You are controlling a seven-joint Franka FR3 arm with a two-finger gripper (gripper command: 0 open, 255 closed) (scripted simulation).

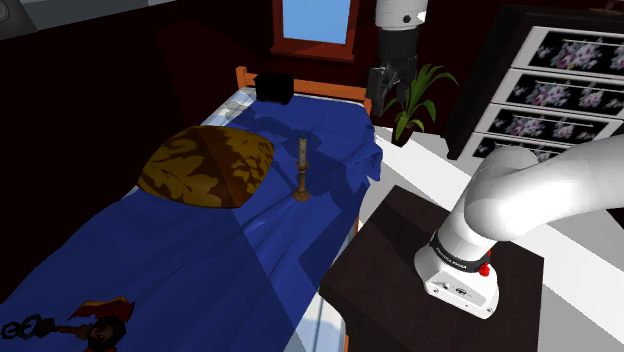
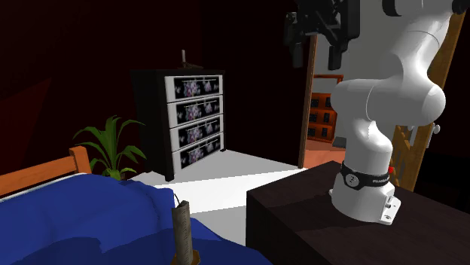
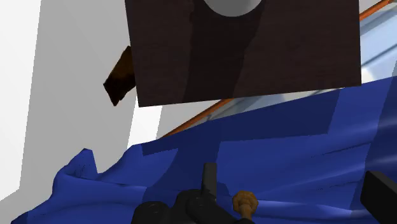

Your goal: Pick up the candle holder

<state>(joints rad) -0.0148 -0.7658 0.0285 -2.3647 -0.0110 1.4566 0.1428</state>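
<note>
We see the pincer (image 1: 388, 90) high over the bed (image 1: 200, 270) — spread wide, empty; candle holder (image 1: 301, 170) upright beside the pillow (image 1: 205, 165).

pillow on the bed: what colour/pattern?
The pillow is dark brown with mottled golden-yellow blotches. It shows best in the shoulder view.

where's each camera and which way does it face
shoulder view: beside the stand, looking down over the bed; arm and claw show.
second exterior view: low by the bed, facing the dresser; arm, claw show.
wrist view: on the hand, looking down at stand and bed; fingers show.
shoulder and second exterior views share the candle holder.
</note>
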